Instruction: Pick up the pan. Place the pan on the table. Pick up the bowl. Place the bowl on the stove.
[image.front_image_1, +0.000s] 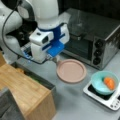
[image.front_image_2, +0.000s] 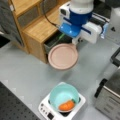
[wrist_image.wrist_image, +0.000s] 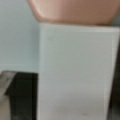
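Note:
The pinkish-brown pan (image.front_image_1: 71, 70) (image.front_image_2: 63, 56) is held level and clearly up off the grey table (image.front_image_1: 75, 102) (image.front_image_2: 25, 70). My gripper (image.front_image_1: 55, 59) (image.front_image_2: 76, 41) is at the pan's edge, shut on its short handle (wrist_image.wrist_image: 75, 75), and a white gripper finger fills the wrist view below the pan's rim (wrist_image.wrist_image: 75, 10). The teal bowl (image.front_image_1: 98, 82) (image.front_image_2: 62, 94) stands on the white stove (image.front_image_1: 110, 103) (image.front_image_2: 45, 108), away from the gripper, and holds an orange piece of food (image.front_image_1: 109, 83) (image.front_image_2: 66, 105).
A steel toaster oven (image.front_image_1: 95, 37) (image.front_image_2: 110, 97) stands behind the pan. A light wooden block (image.front_image_1: 22, 85) (image.front_image_2: 37, 27) with a dark gap at its side borders the pan on the arm's side. The arm's black cable (image.front_image_1: 7, 42) hangs nearby.

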